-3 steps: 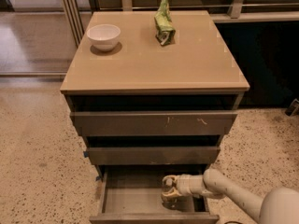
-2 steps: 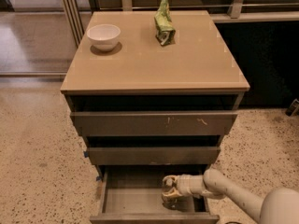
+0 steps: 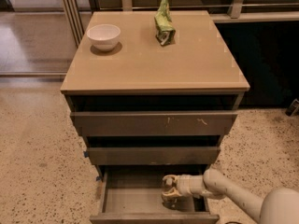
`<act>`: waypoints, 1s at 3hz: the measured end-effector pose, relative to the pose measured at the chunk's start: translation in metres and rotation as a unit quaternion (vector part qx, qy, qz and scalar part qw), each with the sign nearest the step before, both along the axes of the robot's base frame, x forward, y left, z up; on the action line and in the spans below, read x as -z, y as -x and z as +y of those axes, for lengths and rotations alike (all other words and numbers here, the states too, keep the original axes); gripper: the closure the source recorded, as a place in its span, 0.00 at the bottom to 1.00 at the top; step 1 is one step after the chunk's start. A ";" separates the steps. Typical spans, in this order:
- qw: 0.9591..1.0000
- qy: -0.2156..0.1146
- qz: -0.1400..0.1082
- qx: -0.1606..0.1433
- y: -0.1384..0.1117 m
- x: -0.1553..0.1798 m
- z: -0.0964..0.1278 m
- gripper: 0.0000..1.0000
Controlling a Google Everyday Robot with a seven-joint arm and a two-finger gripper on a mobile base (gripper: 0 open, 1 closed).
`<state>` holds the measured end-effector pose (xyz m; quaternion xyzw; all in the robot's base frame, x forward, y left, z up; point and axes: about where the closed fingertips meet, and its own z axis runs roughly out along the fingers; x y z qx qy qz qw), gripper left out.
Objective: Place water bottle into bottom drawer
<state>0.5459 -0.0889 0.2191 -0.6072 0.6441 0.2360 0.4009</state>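
Inside bottom drawer (image 3: 134, 197), end effector (image 3: 168, 190) opening

Tool (image 3: 169, 191) inside bottom drawer (image 3: 128, 199)

Nothing I can see moves between the earlier moments and this one: the tool (image 3: 168, 194) sits low inside the open bottom drawer (image 3: 131, 199), towards its right side, exactly where it was.
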 end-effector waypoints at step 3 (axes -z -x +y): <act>1.000 0.000 0.000 0.000 0.000 0.000 0.000 0.00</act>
